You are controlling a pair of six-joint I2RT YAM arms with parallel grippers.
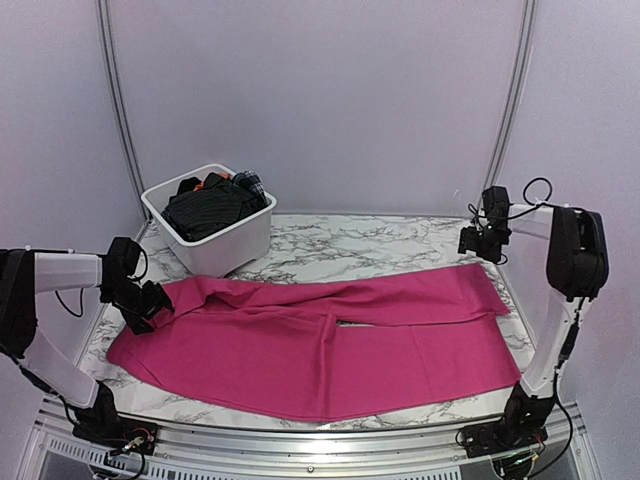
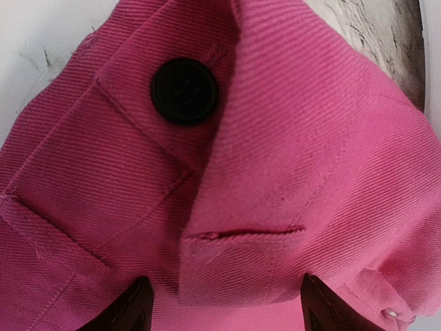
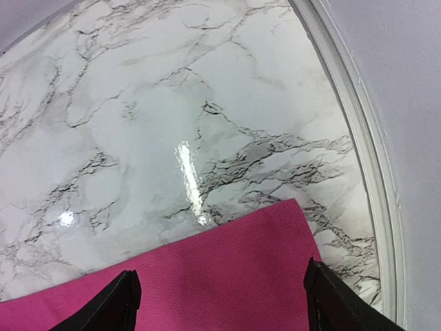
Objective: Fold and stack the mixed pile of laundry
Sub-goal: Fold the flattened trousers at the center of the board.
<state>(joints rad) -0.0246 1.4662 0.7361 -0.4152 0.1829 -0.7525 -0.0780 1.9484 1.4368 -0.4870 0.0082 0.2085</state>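
Observation:
The large magenta-pink cloth (image 1: 330,345), a pair of trousers, lies spread flat across the marble table (image 1: 370,245). My left gripper (image 1: 150,305) is open at its left end, over the waistband with a black button (image 2: 185,90) and a buttonhole; pink cloth (image 2: 310,138) fills the gap between the fingers (image 2: 134,310). My right gripper (image 1: 480,245) is open over the far right leg end (image 3: 227,262), fingers wide apart either side of its corner. The black pinstriped shirt (image 1: 205,208), a bit of the orange garment (image 1: 203,182) and the dark plaid piece (image 1: 250,183) lie in the tub.
The white plastic tub (image 1: 225,245) stands at the back left of the table, just behind the waistband. Curved metal frame rails (image 1: 118,100) rise at both back sides. The table's right rim (image 3: 365,138) runs close to my right gripper.

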